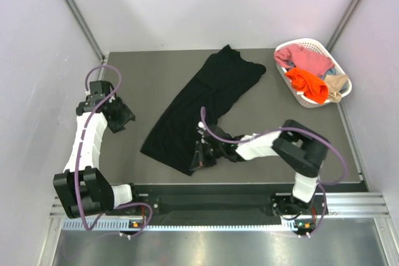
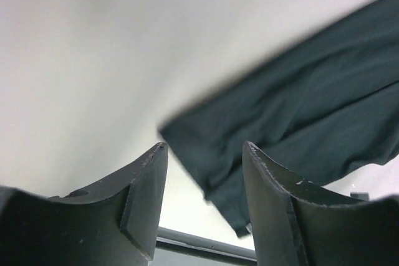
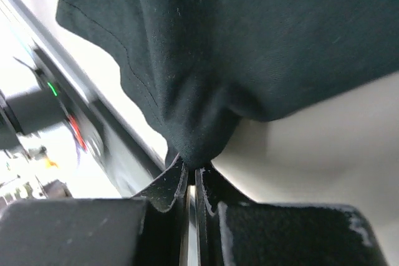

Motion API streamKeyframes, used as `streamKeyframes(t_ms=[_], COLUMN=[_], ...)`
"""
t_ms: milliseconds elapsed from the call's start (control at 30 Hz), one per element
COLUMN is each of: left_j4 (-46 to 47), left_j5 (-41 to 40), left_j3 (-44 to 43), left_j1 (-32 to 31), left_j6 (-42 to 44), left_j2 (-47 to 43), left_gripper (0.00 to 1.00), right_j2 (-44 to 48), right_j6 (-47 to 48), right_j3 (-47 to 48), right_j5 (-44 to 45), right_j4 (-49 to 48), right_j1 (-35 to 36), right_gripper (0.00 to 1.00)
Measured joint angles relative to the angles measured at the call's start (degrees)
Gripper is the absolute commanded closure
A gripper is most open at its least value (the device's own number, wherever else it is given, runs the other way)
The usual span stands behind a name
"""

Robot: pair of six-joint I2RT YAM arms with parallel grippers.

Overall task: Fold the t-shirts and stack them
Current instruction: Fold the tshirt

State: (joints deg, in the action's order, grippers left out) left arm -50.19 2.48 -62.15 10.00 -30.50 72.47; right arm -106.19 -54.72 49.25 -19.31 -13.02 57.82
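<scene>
Right claw pinches the black t-shirt at its edge; left claw stands open, apart.

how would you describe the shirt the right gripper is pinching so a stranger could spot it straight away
On the dark table, one big black t-shirt sprawls diagonally across the middle, its near edge pinched in the right gripper. It is the only black one and the only one outside the white basket, where a pink shirt and an orange shirt sit bunched.
</scene>
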Motion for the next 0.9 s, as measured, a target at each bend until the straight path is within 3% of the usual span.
streamKeyframes(t_ms=[133, 333, 467, 667, 900], left_j4=[0.55, 1.09, 0.81, 0.17, -0.83], left_j5=[2.08, 3.19, 4.2, 5.7, 7.13], left_j3=[1.77, 6.12, 9.66, 13.31, 20.61], left_j1=[-2.86, -19.5, -25.31, -30.58, -41.72], left_j6=[-0.11, -4.02, -6.36, -7.76, -11.67], left_j2=[-1.11, -1.86, -3.76, -7.21, -7.8], left_gripper=[0.42, 0.42, 0.42, 0.43, 0.46], right_j2=[9.35, 26.18, 39.98, 53.68, 61.2], right_j6=[4.24, 8.55, 9.05, 7.06, 4.07], right_j3=[-8.76, -22.27, -31.45, -38.1, -40.98], right_j5=[-2.82, -5.09, -5.86, -5.97, -5.46], right_j4=[5.42, 12.63, 16.06, 20.9, 23.28], right_j1=[-1.4, -5.07, -9.11, -10.19, -10.86], right_gripper=[1.0, 1.0, 0.99, 0.99, 0.99])
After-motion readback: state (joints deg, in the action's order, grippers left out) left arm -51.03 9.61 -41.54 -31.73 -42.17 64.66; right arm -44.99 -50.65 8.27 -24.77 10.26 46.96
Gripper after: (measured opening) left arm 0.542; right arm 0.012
